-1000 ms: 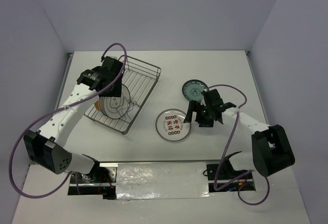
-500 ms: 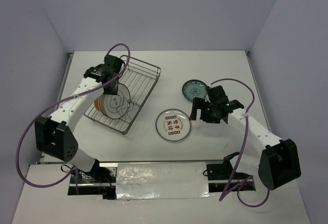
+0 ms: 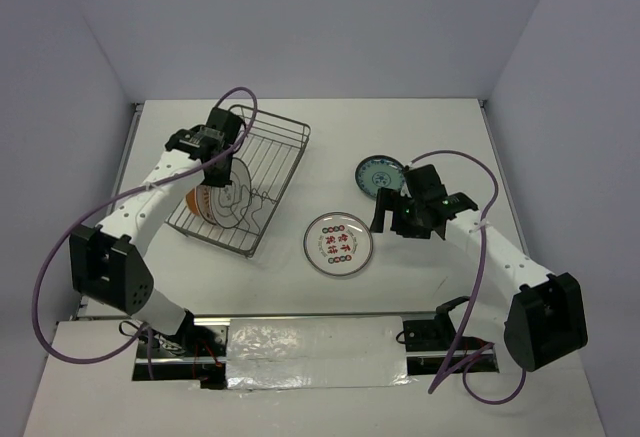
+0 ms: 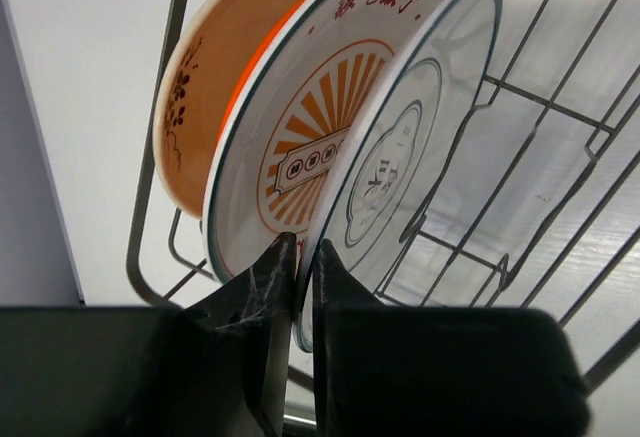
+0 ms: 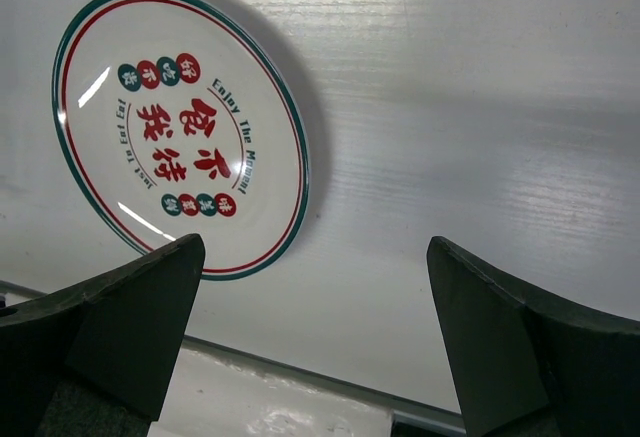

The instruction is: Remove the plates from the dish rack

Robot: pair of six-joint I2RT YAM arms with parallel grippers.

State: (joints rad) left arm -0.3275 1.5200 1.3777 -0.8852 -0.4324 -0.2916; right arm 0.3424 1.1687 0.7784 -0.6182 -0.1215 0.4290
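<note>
With the left claw (image 4: 298,252) clenched on the rim of the white line-drawing plate (image 4: 400,147), nipping it edge-on between both fingers. Standing upright toward the near end of the dish rack (image 3: 275,119), foremost of at least four, just ahead of the sunburst plate (image 4: 300,137) and the cream blotched plate (image 4: 200,107). Probably stiff, glazed, slick and breakable; best pinched at the rim and drawn straight out of the divider wires, clear of its neighbour. With the right claw (image 5: 315,247) spread wide, holding nothing, hovering over the table (image 3: 450,127) just beside the red-green plate (image 5: 180,132) lying flat near the middle. Teal plate (image 3: 380,173) flat too, further back.
</note>
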